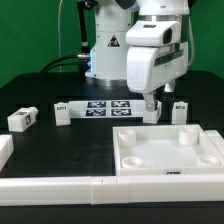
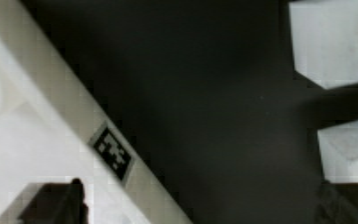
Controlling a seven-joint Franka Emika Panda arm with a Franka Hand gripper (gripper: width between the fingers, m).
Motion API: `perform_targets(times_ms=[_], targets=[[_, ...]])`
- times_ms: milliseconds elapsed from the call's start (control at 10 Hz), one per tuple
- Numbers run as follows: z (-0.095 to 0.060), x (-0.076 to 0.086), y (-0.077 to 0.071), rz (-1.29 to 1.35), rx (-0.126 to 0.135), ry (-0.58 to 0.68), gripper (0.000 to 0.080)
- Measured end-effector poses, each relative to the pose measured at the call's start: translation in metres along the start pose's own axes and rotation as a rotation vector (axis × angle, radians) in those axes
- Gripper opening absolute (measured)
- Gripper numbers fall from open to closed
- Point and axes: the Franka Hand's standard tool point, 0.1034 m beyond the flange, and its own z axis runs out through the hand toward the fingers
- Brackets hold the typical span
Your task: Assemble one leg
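Four white legs with tags stand on the black table in the exterior view: one (image 1: pixel 22 118) at the left, one (image 1: pixel 62 110) at each end of the marker board, and one (image 1: pixel 180 108) at the right. My gripper (image 1: pixel 150 106) hangs low over the table at the right end of the marker board, left of the right-hand leg. In the wrist view my gripper (image 2: pixel 202 208) has its jaws wide apart, with black table and the panel's edge between them. It holds nothing.
The marker board (image 1: pixel 108 107) lies to the left of the gripper. The large white panel (image 1: pixel 205 158) with round recesses sits at the front right; its tagged edge shows in the wrist view (image 2: pixel 51 120). Long white border bars (image 1: pixel 60 186) lie along the front and left.
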Motion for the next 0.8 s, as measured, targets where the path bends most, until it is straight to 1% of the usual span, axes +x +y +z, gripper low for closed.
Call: perform_targets(times_ms=[200,300,500,600,800], targets=[[0.001,-0.001,-0.014,0.317,0.014,0.011,0.0649],[0.003,-0.002,-0.019,0.422,0.024,0.006,0.0649],[0.005,0.001,-0.033,0.709,0.04,0.006,0.0649],[0.006,0.002,-0.037,0.781,0.047,0.006,0.0649],[0.007,0.006,-0.044,1.02,0.062,0.001,0.0649]])
